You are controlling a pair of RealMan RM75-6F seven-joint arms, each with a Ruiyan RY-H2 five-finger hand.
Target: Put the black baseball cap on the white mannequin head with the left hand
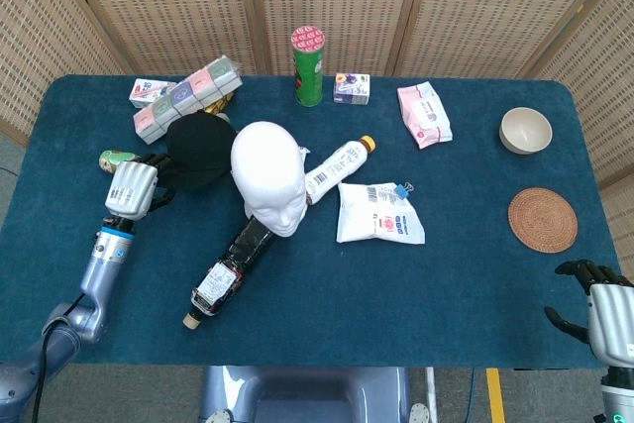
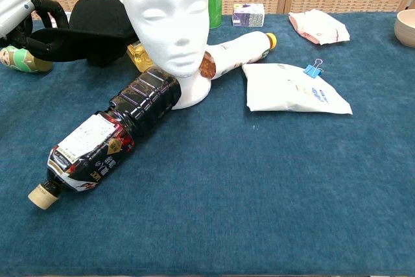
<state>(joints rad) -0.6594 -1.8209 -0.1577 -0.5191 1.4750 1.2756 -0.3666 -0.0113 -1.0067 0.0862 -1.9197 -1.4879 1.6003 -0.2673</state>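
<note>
The black baseball cap (image 1: 200,149) (image 2: 97,25) hangs lifted off the table just left of the white mannequin head (image 1: 268,173) (image 2: 168,21), which stands upright mid-table. My left hand (image 1: 134,190) (image 2: 23,17) grips the cap by its brim at the left. The cap's crown is beside the head's left side, below its top. My right hand (image 1: 602,309) hovers at the table's near right corner, fingers spread and holding nothing.
A dark bottle (image 1: 232,264) lies against the mannequin's base. A small green jar (image 1: 114,159) lies by my left hand. Boxes (image 1: 186,96), a green can (image 1: 308,66), a white bottle (image 1: 339,165), pouches (image 1: 379,213), a bowl (image 1: 525,130) and a coaster (image 1: 542,219) are spread around.
</note>
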